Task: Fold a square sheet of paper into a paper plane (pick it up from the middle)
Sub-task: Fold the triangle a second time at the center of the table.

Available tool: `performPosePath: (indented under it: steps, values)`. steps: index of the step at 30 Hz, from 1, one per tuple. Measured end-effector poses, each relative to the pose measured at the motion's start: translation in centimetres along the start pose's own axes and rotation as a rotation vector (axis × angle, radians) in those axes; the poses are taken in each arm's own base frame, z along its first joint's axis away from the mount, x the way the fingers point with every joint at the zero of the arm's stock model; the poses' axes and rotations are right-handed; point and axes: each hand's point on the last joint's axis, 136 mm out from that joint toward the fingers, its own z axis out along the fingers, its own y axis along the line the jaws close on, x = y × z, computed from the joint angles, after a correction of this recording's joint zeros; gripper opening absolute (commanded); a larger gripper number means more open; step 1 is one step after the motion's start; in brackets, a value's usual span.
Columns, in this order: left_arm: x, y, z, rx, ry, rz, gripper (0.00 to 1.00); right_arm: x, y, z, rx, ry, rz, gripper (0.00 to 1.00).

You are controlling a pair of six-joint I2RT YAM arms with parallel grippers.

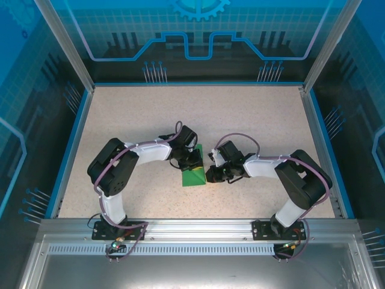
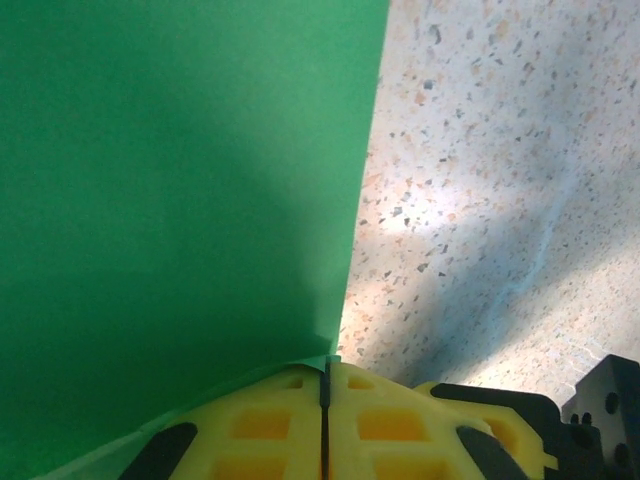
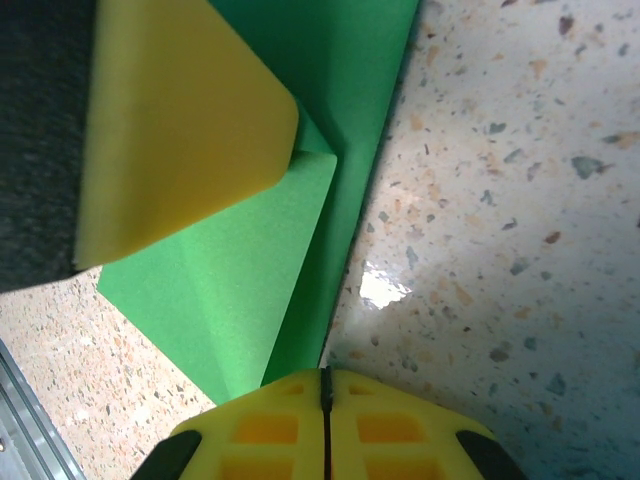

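The square sheet of paper (image 1: 194, 176), partly folded, lies flat on the desk (image 1: 138, 114). The left tool (image 2: 327, 390), pads closed together, bears on the sheet's far part. The right tool (image 3: 325, 395), likewise closed, sits at its right edge. Best to let the left pin firmly while the right runs the crease slowly, without dragging.

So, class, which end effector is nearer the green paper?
Left. The left end effector rests on the green paper; the right end effector sits beside its right edge.
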Motion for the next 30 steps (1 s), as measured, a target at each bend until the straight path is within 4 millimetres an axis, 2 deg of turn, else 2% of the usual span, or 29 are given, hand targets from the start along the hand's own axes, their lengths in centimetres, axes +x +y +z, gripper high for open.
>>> performPosePath:
  steps: [11,30]
  values:
    - [0.08,0.61,0.76,-0.013,0.019,-0.005,0.08,-0.01,0.01,-0.02,0.0,-0.001,0.0,0.07]
    - [0.08,0.23,0.91,-0.001,0.032,0.018,0.08,0.22,0.28,0.03,-0.001,0.001,-0.015,0.07]
